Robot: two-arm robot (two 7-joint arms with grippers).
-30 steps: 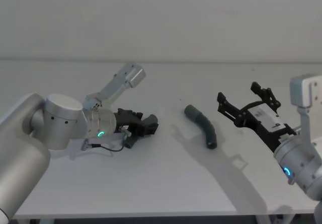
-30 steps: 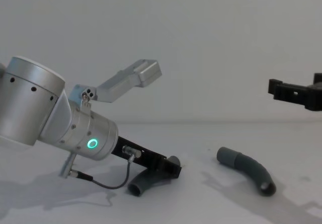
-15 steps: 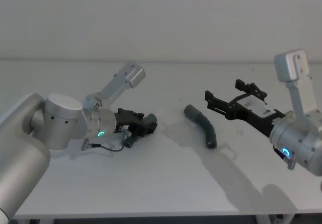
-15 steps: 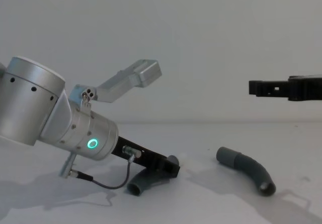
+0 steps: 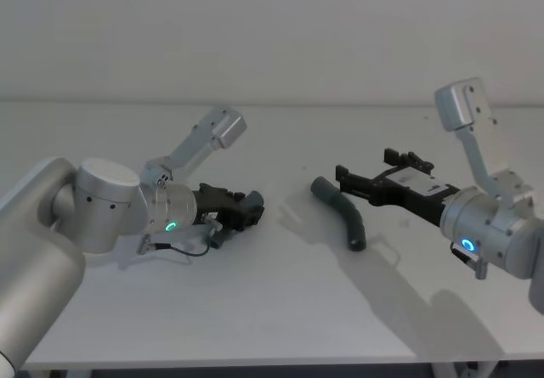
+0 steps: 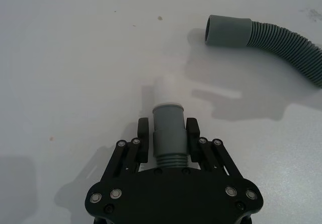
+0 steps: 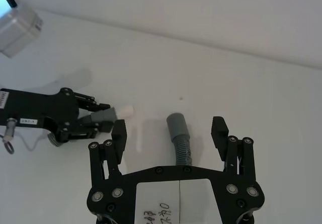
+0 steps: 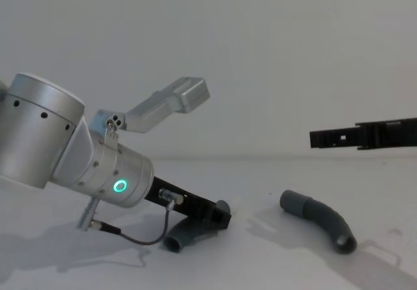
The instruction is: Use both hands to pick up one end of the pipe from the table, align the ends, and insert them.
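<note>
My left gripper (image 5: 248, 210) lies low over the white table (image 5: 272, 310), shut on one ribbed grey pipe piece (image 6: 167, 126). That piece's narrow end with the pale tip (image 6: 165, 89) sticks out past the fingers. In the chest view its other end (image 8: 181, 239) rests on the table below the gripper (image 8: 220, 216). The second pipe piece (image 5: 342, 217) lies free at centre right, its wider grey collar (image 6: 229, 30) facing the left gripper. My right gripper (image 5: 364, 164) hovers open and level just above it, with its fingers (image 7: 119, 131) spread on either side of the collar (image 7: 177, 123).
The table's front edge runs close below both arms. A pale wall stands behind the table.
My right gripper has swung left and levelled out, and now hovers over the free pipe piece. The left gripper and its pipe piece have stayed put.
</note>
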